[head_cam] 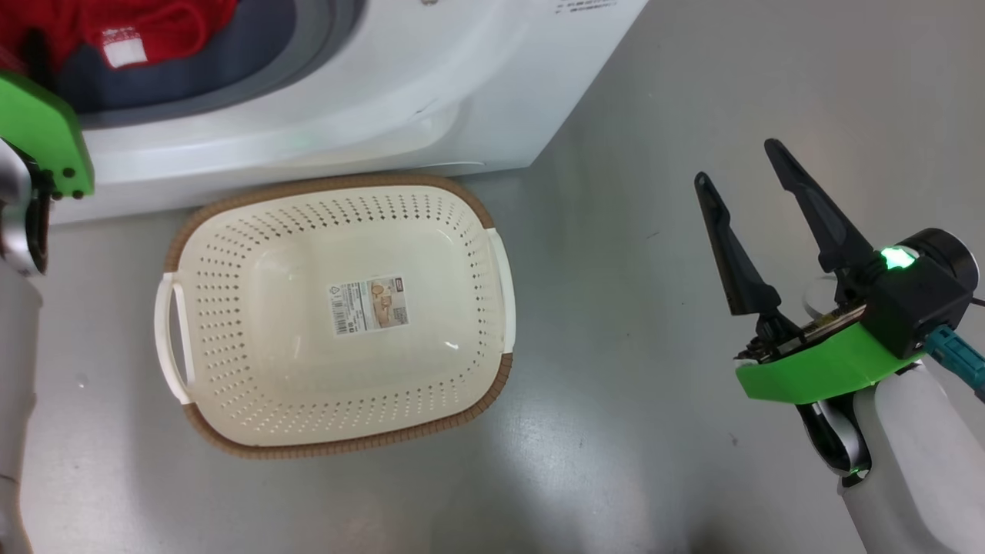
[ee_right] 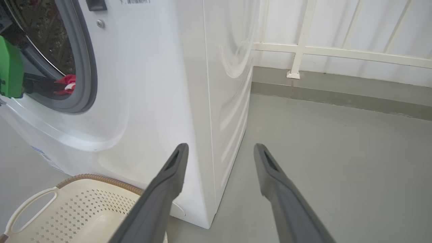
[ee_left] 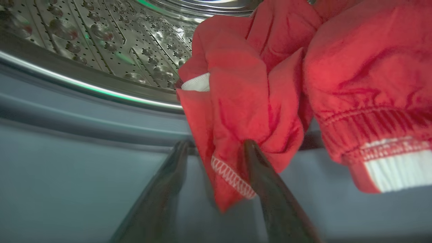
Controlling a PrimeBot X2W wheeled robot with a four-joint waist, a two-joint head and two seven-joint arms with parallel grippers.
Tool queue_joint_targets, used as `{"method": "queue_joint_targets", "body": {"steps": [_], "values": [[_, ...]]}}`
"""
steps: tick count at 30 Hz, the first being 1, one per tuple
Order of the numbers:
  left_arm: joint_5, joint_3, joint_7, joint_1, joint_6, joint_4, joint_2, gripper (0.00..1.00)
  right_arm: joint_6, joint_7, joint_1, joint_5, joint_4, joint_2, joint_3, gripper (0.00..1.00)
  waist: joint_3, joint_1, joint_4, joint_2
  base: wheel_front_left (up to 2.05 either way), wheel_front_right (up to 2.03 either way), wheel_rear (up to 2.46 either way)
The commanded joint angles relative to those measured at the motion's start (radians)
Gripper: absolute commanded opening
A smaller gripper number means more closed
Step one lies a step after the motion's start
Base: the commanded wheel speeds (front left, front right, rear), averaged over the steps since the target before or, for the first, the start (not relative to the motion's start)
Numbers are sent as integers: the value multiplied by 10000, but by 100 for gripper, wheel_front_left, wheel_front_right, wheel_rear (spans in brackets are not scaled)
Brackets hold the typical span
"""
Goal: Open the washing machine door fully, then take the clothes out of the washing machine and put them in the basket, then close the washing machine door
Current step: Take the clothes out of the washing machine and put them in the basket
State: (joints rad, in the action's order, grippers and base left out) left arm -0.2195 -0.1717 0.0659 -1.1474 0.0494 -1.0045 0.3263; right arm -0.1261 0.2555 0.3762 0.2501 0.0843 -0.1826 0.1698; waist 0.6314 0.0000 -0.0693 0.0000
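Unloading stage: nothing yet in basket (head_cam: pixel 331 185), set just before washer (head_cam: pixel 346 92). Far left, at drum mouth: left gripper (ee_left: pixel 216 145) spread wide astride a fold of clothes (ee_left: pixel 243 101), not yet pinching. Near right: right gripper (head_cam: pixel 737 163) wide, empty. Next, likely: pinch fold, lift clear, carry to basket.

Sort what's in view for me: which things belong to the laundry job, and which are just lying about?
Job:
- washing machine
- red clothes at its opening
- basket, nothing in it
- left gripper, open, cloth between its fingers
- right gripper, open above the floor

Just there:
- white railing
- grey floor
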Motion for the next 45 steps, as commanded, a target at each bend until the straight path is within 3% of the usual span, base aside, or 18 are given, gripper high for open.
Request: {"method": "queue_joint_targets", "body": {"steps": [1,2,7,21,36,45], "values": [[68,99,18,-84,76,35,609,36,-46,63,-49,121,-211,25,167,100,55,0,-44,0,0,0,0],[71,80,0,-99,92,10,610,0,-46,63,-38,124,-213,32,166,100,73,0,-55,0,0,0,0],[-2,48,-457,-145,98,95,527,0,-46,63,-19,125,-193,49,120,100,114,0,-47,0,0,0,0],[-636,458,-3130,405,-144,829,159,0,-46,63,-112,123,-48,15,18,100,-341,0,299,0,0,0,0],[-104,1386,-3274,2829,119,4988,-96,0,-46,63,-305,112,74,26,45,100,-1268,0,539,0,0,0,0],[280,1738,-3275,4123,183,6439,-297,0,-46,63,-504,140,200,66,106,100,-1957,0,610,0,0,0,0]]}}
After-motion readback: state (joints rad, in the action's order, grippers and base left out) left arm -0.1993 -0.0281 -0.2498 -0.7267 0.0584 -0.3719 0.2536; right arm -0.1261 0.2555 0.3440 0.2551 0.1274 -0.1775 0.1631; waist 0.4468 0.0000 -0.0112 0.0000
